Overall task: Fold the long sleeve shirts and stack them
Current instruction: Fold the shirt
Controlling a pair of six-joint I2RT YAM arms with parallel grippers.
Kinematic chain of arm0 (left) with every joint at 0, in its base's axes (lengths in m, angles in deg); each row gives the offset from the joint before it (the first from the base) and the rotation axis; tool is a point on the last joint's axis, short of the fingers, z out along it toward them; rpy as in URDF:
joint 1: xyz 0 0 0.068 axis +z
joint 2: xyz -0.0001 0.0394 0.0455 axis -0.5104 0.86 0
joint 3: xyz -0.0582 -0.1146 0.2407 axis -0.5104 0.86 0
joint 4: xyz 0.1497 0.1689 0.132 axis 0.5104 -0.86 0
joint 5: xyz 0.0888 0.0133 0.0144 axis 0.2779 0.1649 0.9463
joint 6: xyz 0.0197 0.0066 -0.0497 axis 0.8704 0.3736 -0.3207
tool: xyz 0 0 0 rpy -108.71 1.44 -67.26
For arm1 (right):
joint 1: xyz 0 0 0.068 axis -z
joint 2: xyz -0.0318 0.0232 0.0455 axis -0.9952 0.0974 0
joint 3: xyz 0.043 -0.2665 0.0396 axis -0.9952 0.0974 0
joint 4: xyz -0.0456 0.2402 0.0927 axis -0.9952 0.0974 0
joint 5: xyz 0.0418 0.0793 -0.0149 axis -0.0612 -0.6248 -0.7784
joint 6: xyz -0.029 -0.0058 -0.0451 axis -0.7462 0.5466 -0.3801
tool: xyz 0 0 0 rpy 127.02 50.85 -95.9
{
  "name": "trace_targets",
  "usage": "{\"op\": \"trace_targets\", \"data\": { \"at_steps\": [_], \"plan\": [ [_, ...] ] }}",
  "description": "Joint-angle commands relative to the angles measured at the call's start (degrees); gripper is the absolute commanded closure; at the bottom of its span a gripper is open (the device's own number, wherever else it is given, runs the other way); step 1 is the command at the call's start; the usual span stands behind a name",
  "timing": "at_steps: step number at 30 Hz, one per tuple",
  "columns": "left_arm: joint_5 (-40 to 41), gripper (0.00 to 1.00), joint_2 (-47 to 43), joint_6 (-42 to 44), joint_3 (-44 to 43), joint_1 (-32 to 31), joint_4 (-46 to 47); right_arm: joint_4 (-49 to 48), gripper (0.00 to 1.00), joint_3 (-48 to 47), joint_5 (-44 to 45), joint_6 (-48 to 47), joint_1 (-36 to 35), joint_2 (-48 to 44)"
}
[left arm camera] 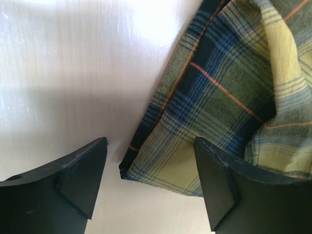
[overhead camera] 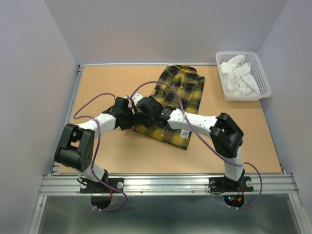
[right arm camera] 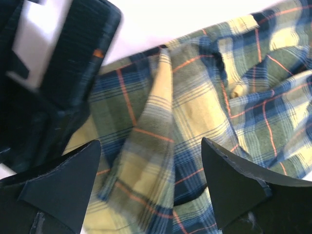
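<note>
Your left fingers (left arm camera: 73,180) stand wide apart and hold nothing. Between them lies a corner of the yellow and dark-green plaid cloth shirt (left arm camera: 229,97) on the light brown wooden bench (left arm camera: 73,58). One finger is over bare wood and the other is over the cloth. Whether this second finger touches the cloth, you cannot tell from the left wrist view. Your right fingers (right arm camera: 243,185) are also wide apart and hold nothing. They hang over a part of the shirt where the cloth makes several loose folds, and one long fold runs between them. In the right wrist view the dark end of the left arm (overhead camera: 105,121) shows in the upper left corner, just beside the right fingers. In the top view you see both pairs of fingers together at the near left edge of the shirt. The left arm comes in from the left side, and the right arm (overhead camera: 195,124) is stretched across the near part of the shirt. The shirt lies about in the middle of the bench, folded to a rough rectangle, with its collar toward the far edge. A white plastic basket (overhead camera: 243,99) with crumpled white cloths (overhead camera: 239,78) in it stands in the far right corner, well apart from the shirt.
</note>
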Motion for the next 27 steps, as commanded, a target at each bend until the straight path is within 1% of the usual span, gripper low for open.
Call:
{"op": "trace_targets", "data": {
  "at_steps": [1,2,4,5,7,8,10,11,12,13,14,16,27],
  "plan": [
    [0.4,0.20,2.2,-2.2,0.3,-1.1,0.4,-0.7,0.12,0.5,5.1,-0.8,0.4,2.2],
    [0.5,0.25,3.0,-2.5,0.7,-1.1,0.5,-0.7,0.12,0.5,5.5,-0.9,0.4,2.6],
    [0.8,0.32,3.7,-2.9,1.0,-1.2,0.6,-0.7,0.12,0.6,6.3,-0.8,0.4,3.1],
    [1.0,0.41,4.4,-3.0,1.4,-1.2,0.6,-0.7,0.12,0.6,6.5,-0.9,0.4,3.6],
    [1.2,0.51,5.0,-3.4,1.7,-1.2,0.6,-0.7,0.12,0.8,8.0,-1.1,0.4,4.2],
    [1.3,0.60,5.1,-3.5,1.9,-1.2,0.7,-0.7,0.12,0.8,8.8,-1.3,0.5,4.4],
    [1.5,0.71,5.4,-3.6,2.3,-1.2,0.8,-0.7,0.11,0.7,10.4,-2.0,0.9,5.2],
    [1.8,0.81,5.5,-3.7,2.5,-1.2,0.8,-0.8,0.11,0.7,11.3,-2.1,0.9,5.4],
    [1.8,0.87,5.5,-3.6,2.6,-1.1,0.8,-0.8,0.11,0.6,11.4,-2.2,1.2,5.8],
    [1.9,0.95,5.5,-3.6,2.6,-1.2,0.7,-0.8,0.11,0.3,11.7,-2.2,1.8,5.8],
    [1.8,0.95,5.5,-3.6,2.7,-1.2,0.8,-0.7,0.11,0.2,12.0,-2.2,2.2,5.9],
    [2.2,1.00,5.6,-3.6,2.7,-1.2,0.7,-0.8,0.11,-0.2,13.0,-2.5,3.7,5.9],
    [3.0,1.00,5.3,-2.9,2.3,-1.2,0.3,-0.8,0.12,-6.0,15.0,-0.1,14.7,5.6]
  ]
}}
